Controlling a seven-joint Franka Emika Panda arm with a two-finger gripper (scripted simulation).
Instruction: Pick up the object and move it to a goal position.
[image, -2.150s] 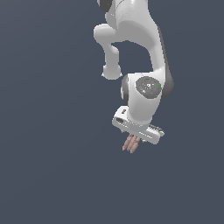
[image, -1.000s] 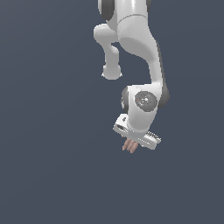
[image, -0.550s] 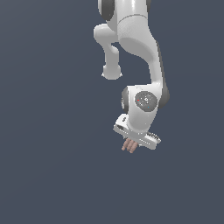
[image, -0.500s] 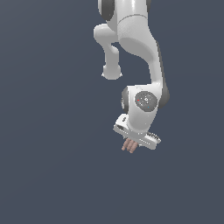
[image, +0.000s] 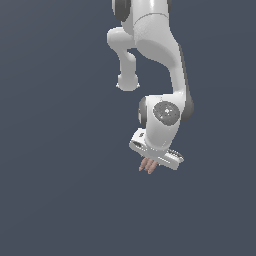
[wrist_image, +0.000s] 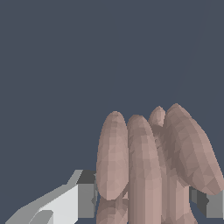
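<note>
The object (image: 148, 165) is a small pinkish-brown cluster of sausage-like lobes. In the exterior view it hangs just under the white hand of my arm, below the middle of the picture. My gripper (image: 149, 162) is shut on it. In the wrist view the object (wrist_image: 144, 166) fills the lower middle, and my gripper (wrist_image: 146, 202) holds it between the two grey-tipped fingers (wrist_image: 85, 200), one on each side. The fingertips are hidden under the white hand in the exterior view.
The white arm (image: 155, 55) reaches down from the top of the exterior view. Around it there is only a plain dark grey-blue background (image: 50, 150), with no other object, edge or marker in view.
Since two seconds ago the wrist has dropped a little and the hand with the object shifted slightly to the exterior view's left. Over the last half second the arm and hand moved up slightly with the object.
</note>
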